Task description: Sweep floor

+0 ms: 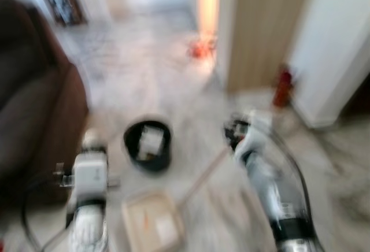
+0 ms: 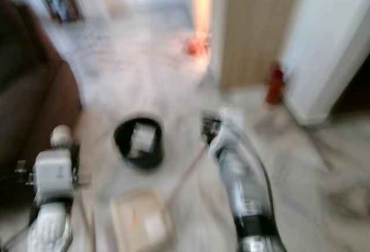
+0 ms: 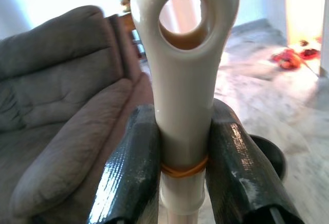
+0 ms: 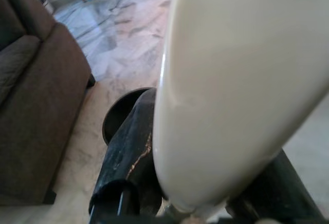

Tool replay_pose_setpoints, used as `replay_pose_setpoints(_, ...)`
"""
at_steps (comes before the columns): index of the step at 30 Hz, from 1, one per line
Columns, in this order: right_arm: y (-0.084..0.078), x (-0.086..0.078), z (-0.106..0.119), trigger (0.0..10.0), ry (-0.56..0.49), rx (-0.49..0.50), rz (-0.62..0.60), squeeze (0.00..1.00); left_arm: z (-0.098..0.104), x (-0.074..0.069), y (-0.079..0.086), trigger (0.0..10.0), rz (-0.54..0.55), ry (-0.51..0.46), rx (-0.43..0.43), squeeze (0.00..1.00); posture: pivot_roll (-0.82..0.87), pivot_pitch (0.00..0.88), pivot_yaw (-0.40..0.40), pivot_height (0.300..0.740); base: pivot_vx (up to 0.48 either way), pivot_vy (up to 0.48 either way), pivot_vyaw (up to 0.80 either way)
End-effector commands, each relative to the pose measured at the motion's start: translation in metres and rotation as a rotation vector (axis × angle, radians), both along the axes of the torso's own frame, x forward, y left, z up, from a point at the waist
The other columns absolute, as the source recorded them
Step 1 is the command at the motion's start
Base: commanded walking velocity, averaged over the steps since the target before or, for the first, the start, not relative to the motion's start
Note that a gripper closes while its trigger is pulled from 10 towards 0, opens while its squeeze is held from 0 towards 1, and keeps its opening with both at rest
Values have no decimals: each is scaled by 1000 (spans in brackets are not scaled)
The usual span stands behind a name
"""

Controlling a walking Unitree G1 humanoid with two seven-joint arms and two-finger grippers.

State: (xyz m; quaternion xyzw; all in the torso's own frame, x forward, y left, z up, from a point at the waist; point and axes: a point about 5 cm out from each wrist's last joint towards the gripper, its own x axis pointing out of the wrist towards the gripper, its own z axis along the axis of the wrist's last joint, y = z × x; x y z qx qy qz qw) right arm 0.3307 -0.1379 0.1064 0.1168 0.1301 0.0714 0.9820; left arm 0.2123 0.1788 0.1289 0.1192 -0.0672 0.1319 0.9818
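Both eye views are blurred. My left gripper (image 3: 182, 118) is shut on a cream handle (image 3: 185, 54) with a hanging hole at its end and an orange band; its fingers (image 3: 134, 157) press both sides. It is low on the left beside the sofa (image 1: 91, 143). My right gripper (image 1: 236, 132) is shut on another thick cream handle (image 4: 241, 80), one black finger (image 4: 128, 167) against it. A thin stick (image 1: 201, 178) slants down from it toward a beige dustpan (image 1: 151, 220) on the floor, holding small orange and white scraps. I cannot tell which handle belongs to which tool.
A black bin (image 1: 148, 145) with paper inside stands on the marble floor ahead. A brown sofa (image 1: 34, 107) fills the left. A wooden panel (image 1: 266, 32), a red object (image 1: 282, 87) at its foot and orange-red items (image 1: 199, 47) lie further on. A white wall (image 1: 341, 49) is right.
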Motion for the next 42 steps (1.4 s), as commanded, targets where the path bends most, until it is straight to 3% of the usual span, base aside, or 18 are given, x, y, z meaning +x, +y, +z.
replay_pose_setpoints(1,15,4,15,10000,-62,42,42,0,5,-1,8,10000,31,-15,49,0,-175,33,67,740,379,0,0)
replay_pose_setpoints(16,15,5,15,10000,-59,43,40,0,6,-1,8,10000,20,-22,44,0,-175,39,68,740,377,0,0)
replay_pose_setpoints(30,12,3,12,10000,-45,25,33,0,7,-2,6,10000,10,-29,50,0,-175,35,70,740,0,0,0)
replay_pose_setpoints(34,6,5,10,10000,-40,-47,7,0,7,-2,11,10000,17,-24,65,0,-177,32,70,740,0,0,0)
replay_pose_setpoints(42,-7,4,1,10000,10,-98,-44,0,20,2,30,10000,-3,-46,146,0,-179,32,70,740,0,0,0)
